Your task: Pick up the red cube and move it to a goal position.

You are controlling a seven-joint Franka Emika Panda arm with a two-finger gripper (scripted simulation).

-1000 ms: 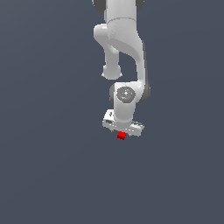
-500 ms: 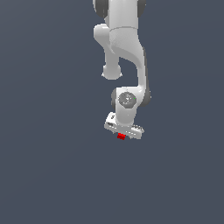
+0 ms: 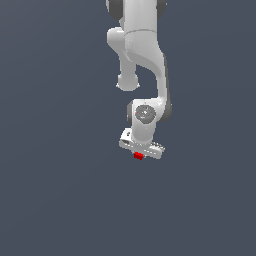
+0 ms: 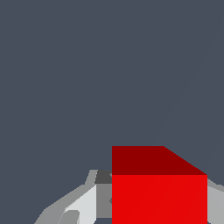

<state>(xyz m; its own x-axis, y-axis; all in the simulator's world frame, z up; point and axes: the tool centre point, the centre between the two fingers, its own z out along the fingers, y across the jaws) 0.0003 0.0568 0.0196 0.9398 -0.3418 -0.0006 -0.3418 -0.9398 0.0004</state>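
Gripping the red cube (image 3: 138, 156) between its fingers, the gripper (image 3: 139, 154) hangs at the end of the white arm (image 3: 142, 60), which reaches down from twelve o'clock in the exterior view. The jaws stand nearly closed, pinched on the cube, which sits just under the white hand at about six o'clock of it. In the wrist view the cube (image 4: 159, 192) fills the near field, with a pale grey finger (image 4: 83, 203) showing beside it at nine o'clock and a sliver of the other at three o'clock. The step in hand appears to be the grasp, just before the lift: the grasp looks made, and the cube seems to be still on the surface. No goal marker shows in either view, so the next move calls for a steady lift with the grip kept firm. The ground (image 3: 55, 190) is a flat, uniform slate grey plane without texture, edge or wall; nothing else stands on it.
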